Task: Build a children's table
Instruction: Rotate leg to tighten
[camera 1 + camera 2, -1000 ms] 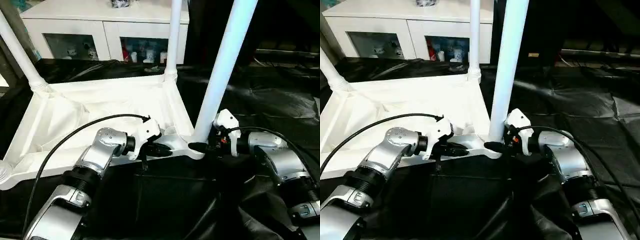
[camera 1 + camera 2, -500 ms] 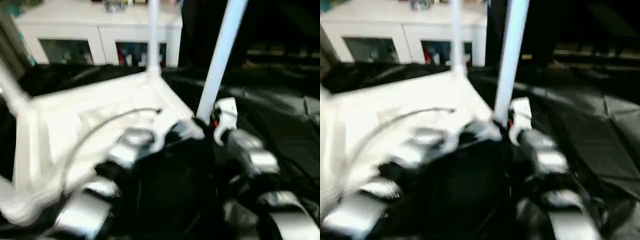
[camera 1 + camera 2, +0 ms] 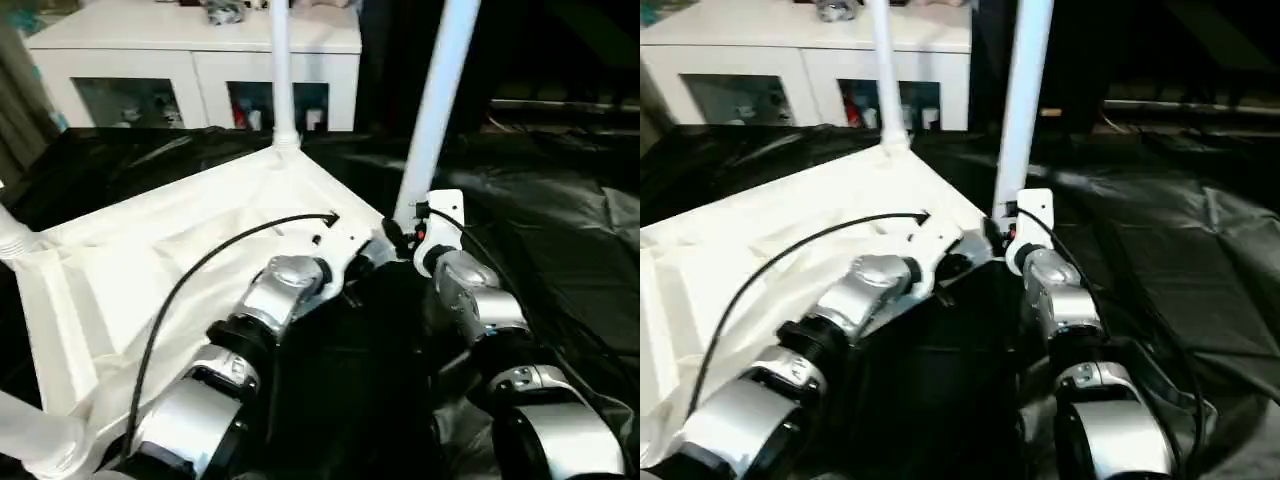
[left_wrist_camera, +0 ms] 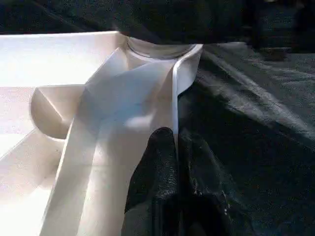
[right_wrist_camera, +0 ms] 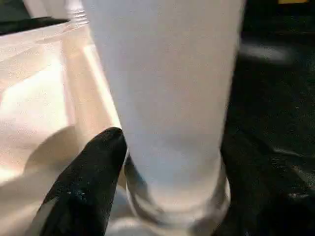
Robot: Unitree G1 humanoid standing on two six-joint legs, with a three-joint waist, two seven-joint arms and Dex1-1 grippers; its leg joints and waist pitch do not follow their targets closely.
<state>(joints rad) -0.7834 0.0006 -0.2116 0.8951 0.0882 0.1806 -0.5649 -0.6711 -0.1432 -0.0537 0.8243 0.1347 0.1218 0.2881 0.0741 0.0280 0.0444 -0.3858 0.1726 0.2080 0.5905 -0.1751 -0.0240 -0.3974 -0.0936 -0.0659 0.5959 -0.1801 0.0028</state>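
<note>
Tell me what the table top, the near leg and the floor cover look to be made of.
Table top: likely moulded plastic, smooth white with ribs. Near leg: seemingly the same plastic, a glossy tube. Floor cover: probably thin black sheeting, wrinkled and shiny.

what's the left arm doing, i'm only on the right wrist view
observer: the left gripper has its jaws shut on the tabletop rim, just short of the corner socket
operator: same corner as the leg in front of me
observer: yes, the head view shows it gripping right beside the near leg, where your right arm reaches
operator: any other legs up
observer: the far leg stands upright at the far corner, and another, the left leg, rises at the tabletop's left side
</note>
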